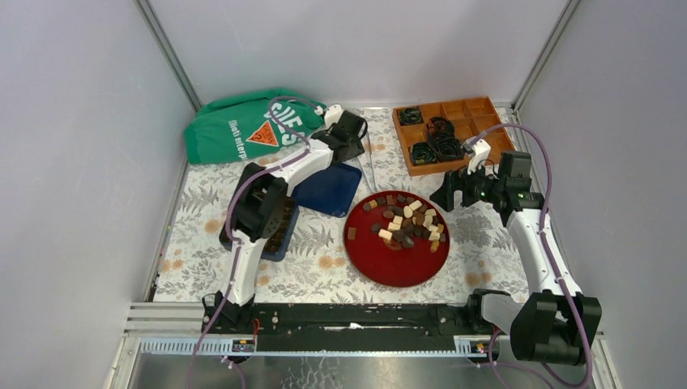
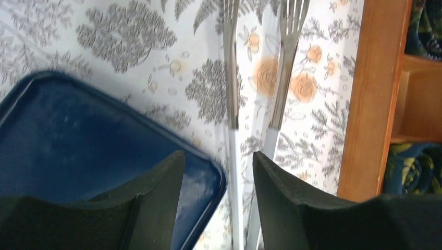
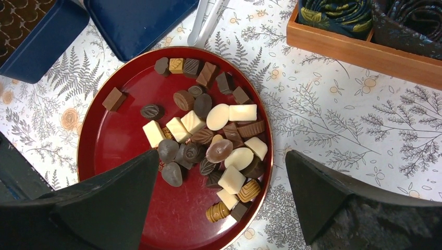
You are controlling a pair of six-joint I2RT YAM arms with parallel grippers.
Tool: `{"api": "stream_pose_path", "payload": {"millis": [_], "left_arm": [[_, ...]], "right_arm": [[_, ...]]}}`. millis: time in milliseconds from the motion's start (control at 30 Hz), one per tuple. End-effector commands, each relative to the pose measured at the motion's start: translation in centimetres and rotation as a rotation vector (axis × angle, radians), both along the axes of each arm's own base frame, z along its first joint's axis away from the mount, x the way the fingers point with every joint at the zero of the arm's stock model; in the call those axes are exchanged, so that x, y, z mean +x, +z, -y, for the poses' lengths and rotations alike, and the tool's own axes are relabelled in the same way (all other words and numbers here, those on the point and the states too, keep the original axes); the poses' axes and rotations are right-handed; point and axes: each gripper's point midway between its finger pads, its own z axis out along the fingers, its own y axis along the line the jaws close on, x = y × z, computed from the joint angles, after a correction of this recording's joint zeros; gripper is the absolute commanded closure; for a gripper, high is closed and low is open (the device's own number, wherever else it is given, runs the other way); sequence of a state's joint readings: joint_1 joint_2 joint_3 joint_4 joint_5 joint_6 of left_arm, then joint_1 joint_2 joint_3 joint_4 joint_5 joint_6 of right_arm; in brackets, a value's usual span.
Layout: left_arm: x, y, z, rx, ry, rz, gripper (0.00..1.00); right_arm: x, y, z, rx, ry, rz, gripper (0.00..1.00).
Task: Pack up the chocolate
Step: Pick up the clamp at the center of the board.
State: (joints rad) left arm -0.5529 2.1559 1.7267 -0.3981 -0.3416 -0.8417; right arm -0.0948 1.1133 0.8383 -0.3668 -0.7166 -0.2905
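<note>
red plate (image 3: pixel 117 138) carries chocolate (image 3: pixel 217 117) crowded toward its right rim.

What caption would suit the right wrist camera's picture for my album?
Open right gripper above a red plate heaped with dark, brown and white chocolates.

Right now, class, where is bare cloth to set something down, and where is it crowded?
Bare: cloth between blue box and red plate; cloth between plate's right rim and wooden tray. Crowded: chocolate clustered on plate's right half.
</note>
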Motion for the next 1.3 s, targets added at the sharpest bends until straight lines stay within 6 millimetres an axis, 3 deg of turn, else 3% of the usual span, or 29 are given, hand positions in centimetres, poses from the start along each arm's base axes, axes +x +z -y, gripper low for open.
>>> {"api": "stream_pose_path", "payload": {"millis": [0, 233, 433, 633, 833, 933, 1100, 1200, 1267], "left_arm": [[2.7, 0.4, -0.1, 0.066, -0.014, 0.031, 0.42], [4.5, -2.3, 1.0, 0.072, -0.049, 0.008, 0.44], [4.8, -5.4, 0.3, 0.089, -0.033, -0.047, 0.53], [5.2, -6.2, 1.4, 0.054, -0.064, -0.06, 0.72], [5.8, -5.6, 1.8, 0.033, -0.087, -0.04, 0.96], [6.5, -3.4, 2.4, 0.011, -0.109, 0.015, 1.0], [7.5, 4.3, 3.5, -0.066, -0.157, 0.187, 1.0], [6.9, 9.1, 4.2, -0.133, -0.207, 0.279, 1.0], [5.4, 12.2, 4.7, -0.191, -0.262, 0.336, 1.0]], "right_arm": [[0.8, 1.3, 0.0, 0.0, 0.011, 0.071, 0.0], [0.5, 1.9, -0.2, 0.009, 0.026, 0.081, 0.0], [0.5, 1.8, -0.3, 0.012, 0.031, 0.075, 0.0], [0.5, 1.4, -0.1, 0.001, 0.029, 0.067, 0.0], [0.4, 1.3, -0.2, 0.002, 0.036, 0.064, 0.0], [0.1, 1.4, -0.5, 0.016, 0.061, 0.066, 0.0], [-1.1, 2.4, -1.8, 0.064, 0.15, 0.093, 0.0], [-2.4, 3.3, -2.9, 0.107, 0.233, 0.12, 0.0], [-3.7, 4.1, -3.8, 0.144, 0.31, 0.145, 0.0]]}}
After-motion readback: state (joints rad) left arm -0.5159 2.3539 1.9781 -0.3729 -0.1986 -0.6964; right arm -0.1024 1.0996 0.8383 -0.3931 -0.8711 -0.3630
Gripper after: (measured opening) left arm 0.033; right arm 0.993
